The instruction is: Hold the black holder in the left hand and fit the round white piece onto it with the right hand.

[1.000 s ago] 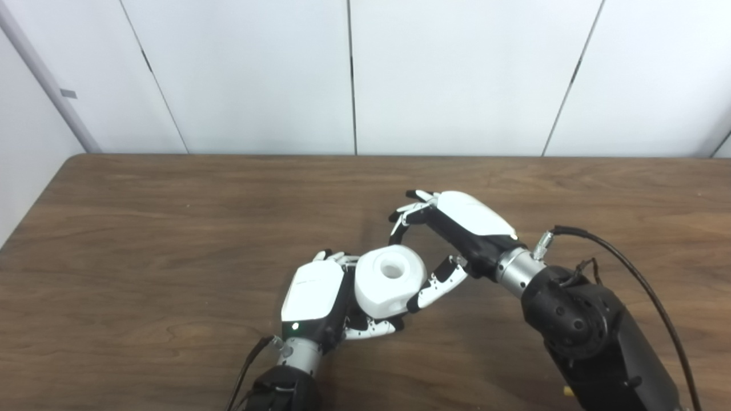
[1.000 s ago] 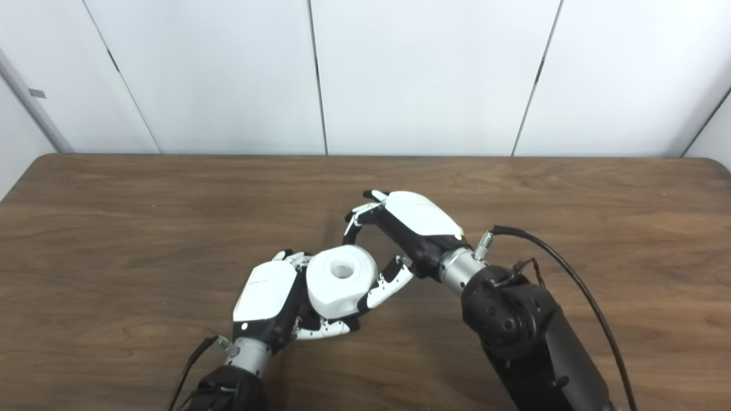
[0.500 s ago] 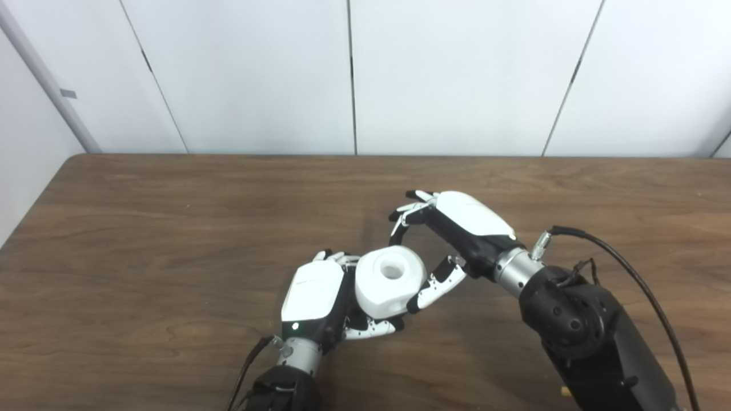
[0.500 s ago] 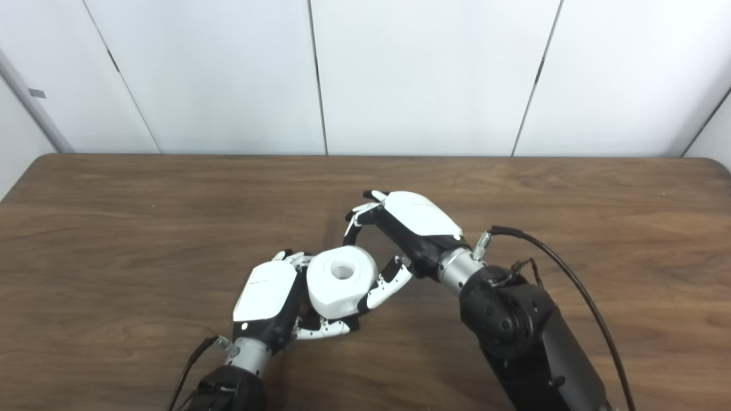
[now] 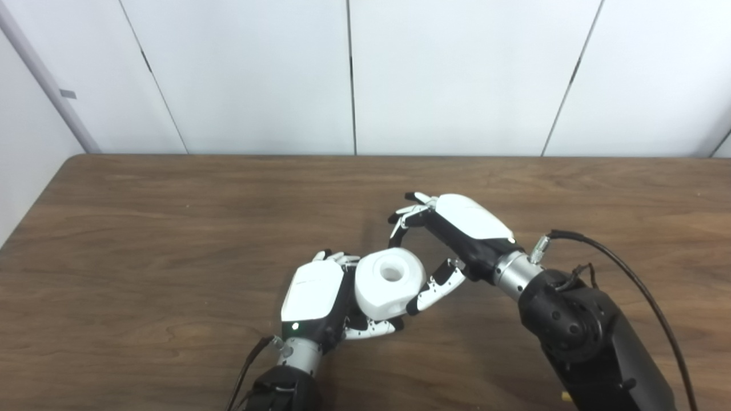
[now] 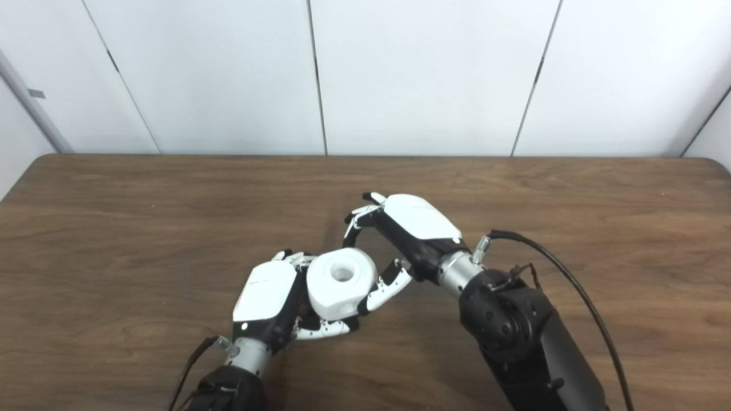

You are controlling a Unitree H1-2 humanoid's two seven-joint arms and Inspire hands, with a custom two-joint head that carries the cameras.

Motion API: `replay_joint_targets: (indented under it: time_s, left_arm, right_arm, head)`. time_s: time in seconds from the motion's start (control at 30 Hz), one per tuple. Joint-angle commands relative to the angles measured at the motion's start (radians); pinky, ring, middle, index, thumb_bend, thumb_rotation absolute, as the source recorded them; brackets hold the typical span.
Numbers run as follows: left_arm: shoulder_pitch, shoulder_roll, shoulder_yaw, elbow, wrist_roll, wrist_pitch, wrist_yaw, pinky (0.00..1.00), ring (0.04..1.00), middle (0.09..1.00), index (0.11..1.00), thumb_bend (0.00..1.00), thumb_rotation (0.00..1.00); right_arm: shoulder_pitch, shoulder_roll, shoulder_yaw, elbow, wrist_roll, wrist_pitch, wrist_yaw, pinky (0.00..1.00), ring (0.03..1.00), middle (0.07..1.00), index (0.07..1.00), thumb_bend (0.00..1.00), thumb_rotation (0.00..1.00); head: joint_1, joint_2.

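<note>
The round white piece (image 5: pixel 389 282), with a hole in its top face, sits tilted against the palm of my left hand (image 5: pixel 313 292). That hand's fingers curl under and around it. The black holder is almost wholly hidden beneath the white piece and inside the left hand; only dark edges show there. My right hand (image 5: pixel 460 228) reaches in from the right. Its thumb presses the piece's right side and its curled fingertips (image 5: pixel 396 231) meet the far upper edge. In the right eye view the piece (image 6: pixel 341 281) shows the same grip.
The brown wooden table (image 5: pixel 171 228) spreads out on all sides of the hands. White wall panels rise behind its far edge. A black cable (image 5: pixel 628 274) loops off the right forearm.
My right hand has moved very slightly down, keeping its fingertips at the white piece's far edge. The left hand and the piece have stayed put.
</note>
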Motion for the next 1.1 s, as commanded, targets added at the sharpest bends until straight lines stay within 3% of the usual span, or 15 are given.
replay_joint_targets:
  time_s: [0.0, 0.17, 0.2, 0.23, 0.33, 0.57, 0.83, 1.07]
  left_arm:
    - [0.009, -0.006, -0.020, 0.030, 0.001, 0.006, -0.041, 0.94, 0.861, 0.777, 0.486, 0.52, 0.05]
    - [0.009, -0.006, -0.021, 0.026, 0.004, 0.010, -0.046, 0.95, 0.860, 0.777, 0.486, 0.52, 0.05]
    - [0.009, -0.006, -0.021, 0.026, 0.005, 0.011, -0.047, 0.95, 0.861, 0.779, 0.486, 0.52, 0.05]
    - [0.009, -0.006, -0.021, 0.026, 0.005, 0.011, -0.047, 0.95, 0.861, 0.780, 0.486, 0.52, 0.05]
    - [0.006, -0.005, -0.023, 0.027, 0.008, 0.013, -0.048, 0.94, 0.860, 0.780, 0.486, 0.52, 0.05]
    - [0.005, -0.003, -0.023, 0.032, 0.008, 0.012, -0.047, 0.94, 0.860, 0.778, 0.486, 0.52, 0.05]
    - [0.003, -0.002, -0.021, 0.035, 0.005, 0.011, -0.047, 0.95, 0.862, 0.778, 0.486, 0.52, 0.05]
    - [0.003, 0.004, -0.019, 0.035, 0.000, 0.006, -0.046, 0.95, 0.863, 0.777, 0.486, 0.52, 0.05]
  right_arm:
    - [-0.020, 0.002, 0.002, -0.007, -0.009, -0.033, -0.018, 0.97, 0.972, 0.815, 0.487, 0.53, 0.15]
    - [-0.022, -0.001, 0.004, -0.007, -0.020, -0.040, -0.010, 0.96, 0.973, 0.817, 0.491, 0.52, 0.15]
    - [-0.023, -0.002, 0.005, -0.006, -0.021, -0.039, -0.008, 0.96, 0.976, 0.822, 0.553, 0.77, 0.24]
    - [-0.024, -0.002, 0.005, -0.005, -0.023, -0.039, -0.006, 0.96, 0.976, 0.824, 0.577, 0.86, 0.28]
    - [-0.022, -0.003, 0.001, -0.004, -0.016, -0.033, 0.003, 0.98, 0.986, 0.842, 0.628, 0.98, 0.33]
    - [-0.027, -0.013, 0.008, -0.023, -0.050, 0.019, 0.081, 1.00, 1.000, 0.990, 0.781, 1.00, 0.38]
    - [-0.040, -0.016, 0.005, -0.031, -0.080, 0.040, 0.140, 1.00, 1.000, 1.000, 0.909, 1.00, 0.41]
    - [-0.040, -0.016, -0.008, -0.046, -0.085, 0.069, 0.178, 1.00, 1.000, 1.000, 0.948, 1.00, 0.41]
  head:
    - [0.001, 0.001]
    - [0.001, 0.001]
    - [0.000, 0.000]
    - [0.000, 0.000]
    - [0.001, 0.000]
    - [0.001, 0.000]
    - [-0.004, -0.001]
    - [-0.008, 0.001]
